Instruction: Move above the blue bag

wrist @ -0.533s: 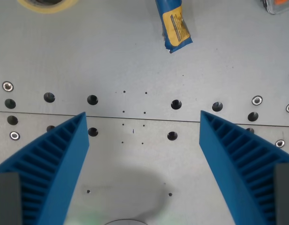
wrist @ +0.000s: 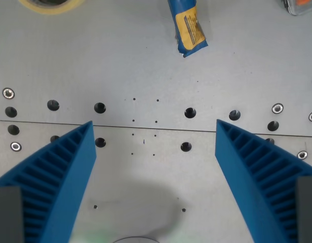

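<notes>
At the top edge of the wrist view, just right of centre, the blue bag with its yellow label is seen well beyond the gripper, whose blue ribbed fingers are spread wide and empty, so forward travel is needed until the bag is centred between them.

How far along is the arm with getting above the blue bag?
Not there yet. The blue bag lies at the top edge of the wrist view, partly cut off, well ahead of the gripper. The gripper is open and empty over bare metal table with bolt holes. In hand: nothing visibly under way. Left: travel forward until the bag sits centred between the fingers.
</notes>
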### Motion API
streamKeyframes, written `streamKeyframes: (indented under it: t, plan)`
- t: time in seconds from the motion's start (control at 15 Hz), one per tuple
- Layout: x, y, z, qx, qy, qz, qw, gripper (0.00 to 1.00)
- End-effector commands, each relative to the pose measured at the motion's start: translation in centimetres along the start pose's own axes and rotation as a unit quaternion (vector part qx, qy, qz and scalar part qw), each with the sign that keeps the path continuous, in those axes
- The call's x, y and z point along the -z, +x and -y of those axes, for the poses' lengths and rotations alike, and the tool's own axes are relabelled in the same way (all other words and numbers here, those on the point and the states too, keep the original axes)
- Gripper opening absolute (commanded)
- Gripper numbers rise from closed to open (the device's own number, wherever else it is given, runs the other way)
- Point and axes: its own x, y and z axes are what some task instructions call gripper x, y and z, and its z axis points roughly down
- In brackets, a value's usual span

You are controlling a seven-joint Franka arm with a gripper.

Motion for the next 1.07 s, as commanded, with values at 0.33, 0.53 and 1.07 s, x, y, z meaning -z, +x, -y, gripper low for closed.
streamKeyframes:
  t: [0.33,0.53,1.07]
  plan:
    - [-1.0,0.4,-0.2,0.02,-0.001,-0.011,0.9997,1.0]
    - [-2.1,0.8,-0.4,0.031,-0.002,-0.019,0.9993,1.0]
    - [-6.0,2.1,-1.3,0.061,-0.006,-0.033,0.9976,1.0]
